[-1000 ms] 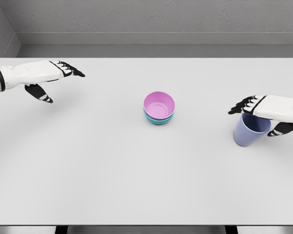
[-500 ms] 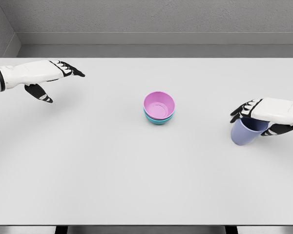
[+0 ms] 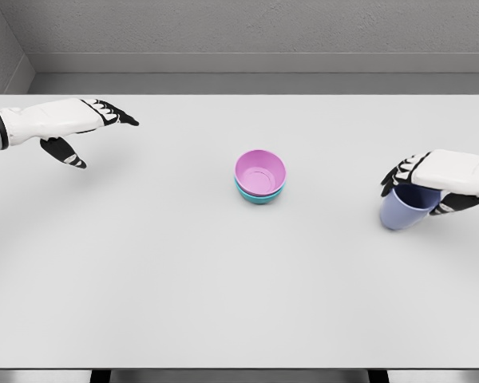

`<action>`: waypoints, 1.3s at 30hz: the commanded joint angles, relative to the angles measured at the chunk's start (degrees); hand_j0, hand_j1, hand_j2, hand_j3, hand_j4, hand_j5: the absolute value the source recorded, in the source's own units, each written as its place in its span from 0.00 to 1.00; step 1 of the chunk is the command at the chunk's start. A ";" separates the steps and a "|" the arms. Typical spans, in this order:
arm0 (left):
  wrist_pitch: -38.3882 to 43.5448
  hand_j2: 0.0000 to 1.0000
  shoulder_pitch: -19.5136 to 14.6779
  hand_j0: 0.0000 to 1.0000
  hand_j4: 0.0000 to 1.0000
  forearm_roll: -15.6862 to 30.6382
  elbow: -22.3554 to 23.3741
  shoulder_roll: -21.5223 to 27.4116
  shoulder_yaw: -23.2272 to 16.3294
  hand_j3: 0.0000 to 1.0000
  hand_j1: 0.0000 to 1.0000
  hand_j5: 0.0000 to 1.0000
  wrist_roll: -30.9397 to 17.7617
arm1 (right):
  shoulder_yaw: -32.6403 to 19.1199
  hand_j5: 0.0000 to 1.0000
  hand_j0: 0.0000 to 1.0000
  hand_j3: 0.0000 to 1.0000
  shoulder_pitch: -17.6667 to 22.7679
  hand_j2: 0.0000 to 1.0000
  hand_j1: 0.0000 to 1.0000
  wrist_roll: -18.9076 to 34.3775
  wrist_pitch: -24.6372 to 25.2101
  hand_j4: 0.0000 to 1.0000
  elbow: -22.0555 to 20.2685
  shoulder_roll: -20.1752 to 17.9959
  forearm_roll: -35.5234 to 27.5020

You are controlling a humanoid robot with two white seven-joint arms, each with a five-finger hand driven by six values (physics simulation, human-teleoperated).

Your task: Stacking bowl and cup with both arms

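Right hand (image 3: pixel 431 185) is curled over the rim of the periwinkle plastic cup (image 3: pixel 404 211), right of the pink bowl (image 3: pixel 260 172); that top-heavy grip could let it slip or tip.

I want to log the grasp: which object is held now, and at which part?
The right hand grips the blue cup at its rim. The left hand holds nothing.

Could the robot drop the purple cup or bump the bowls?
Maybe. The right hand grips the blue-purple cup only near its rim, from above, so the cup might slip or tip. The pink bowl sits loosely inside the teal bowl, so a clumsy placement could push both across the table.
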 commanded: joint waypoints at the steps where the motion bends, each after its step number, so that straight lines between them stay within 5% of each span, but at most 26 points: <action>1: 0.13 1.00 0.00 1.00 1.00 0.34 -0.02 0.05 0.07 1.00 1.00 1.00 0.03 | -0.18 0.68 0.68 0.68 0.00 0.68 0.68 -0.03 0.18 0.68 -0.14 0.01 -0.38; 39: 0.13 1.00 0.00 1.00 1.00 0.34 0.16 0.14 0.07 1.00 1.00 1.00 0.03 | 0.08 0.60 0.60 0.60 -7.12 0.60 0.60 -0.03 0.18 0.60 0.21 6.51 -1.08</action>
